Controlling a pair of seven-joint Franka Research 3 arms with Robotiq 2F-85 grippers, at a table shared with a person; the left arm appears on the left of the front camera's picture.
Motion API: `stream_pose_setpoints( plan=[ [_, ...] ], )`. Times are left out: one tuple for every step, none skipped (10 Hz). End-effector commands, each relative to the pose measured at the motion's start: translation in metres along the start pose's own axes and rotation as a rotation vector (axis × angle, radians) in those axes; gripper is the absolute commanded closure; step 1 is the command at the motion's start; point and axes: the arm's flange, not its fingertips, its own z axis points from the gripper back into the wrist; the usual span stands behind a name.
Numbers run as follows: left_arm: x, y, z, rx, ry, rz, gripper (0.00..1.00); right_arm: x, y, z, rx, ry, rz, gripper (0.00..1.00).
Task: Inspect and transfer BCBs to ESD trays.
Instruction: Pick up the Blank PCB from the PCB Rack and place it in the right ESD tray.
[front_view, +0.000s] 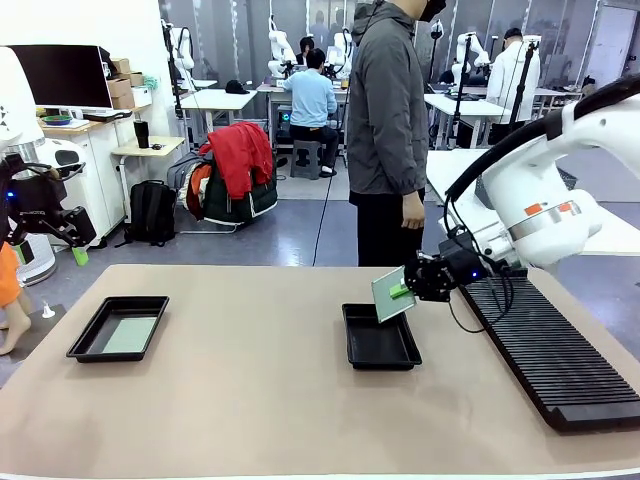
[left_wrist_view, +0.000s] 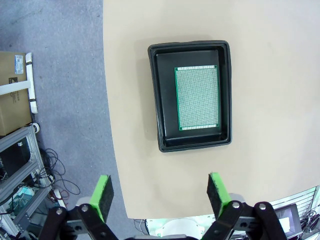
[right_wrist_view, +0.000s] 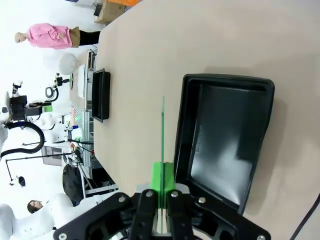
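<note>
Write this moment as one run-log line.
right gripper: shut on held BCB, tilted near middle tray | left gripper: open, empty | middle tray: empty | left tray: holds second BCB

The board (left_wrist_view: 197, 98) in the black tray (left_wrist_view: 154, 100) is showing green with a fine grid of pale dots. The desk (left_wrist_view: 270, 60) is looking plain tan. The fingers (left_wrist_view: 103, 196) of the left gripper (left_wrist_view: 159, 177) are showing bright green pads on black. The rack (front_view: 545, 345) is showing black ribs.
</note>
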Motion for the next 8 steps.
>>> stream_pose_setpoints(
  plan=[
    [0.0, 0.001, -0.001, 0.002, -0.003, 0.002, 0.0, 0.004, -0.013, -0.024, 0.015, -0.011, 0.016, 0.97],
    [0.0, 0.001, -0.001, 0.002, -0.003, 0.002, 0.0, 0.005, -0.018, -0.033, 0.016, 0.007, 0.016, 0.97],
    [0.0, 0.001, -0.001, 0.002, -0.003, 0.002, 0.0, 0.007, -0.024, -0.039, 0.019, 0.015, 0.005, 0.97],
    [0.0, 0.001, -0.001, 0.002, -0.003, 0.002, 0.0, 0.007, -0.029, -0.046, 0.019, 0.021, -0.002, 0.97],
    [0.0, 0.001, -0.001, 0.002, -0.003, 0.002, 0.0, 0.008, -0.033, -0.054, 0.019, 0.028, -0.008, 0.97],
    [0.0, 0.001, -0.001, 0.002, -0.003, 0.002, 0.0, 0.008, -0.035, -0.06, 0.02, 0.027, -0.017, 0.97],
    [0.0, 0.001, -0.001, 0.002, -0.003, 0.002, 0.0, 0.008, -0.037, -0.065, 0.012, 0.029, -0.025, 0.97],
    [0.0, 0.001, -0.001, 0.002, -0.003, 0.002, 0.0, 0.006, -0.038, -0.071, 0.003, 0.034, -0.033, 0.97]
  ],
)
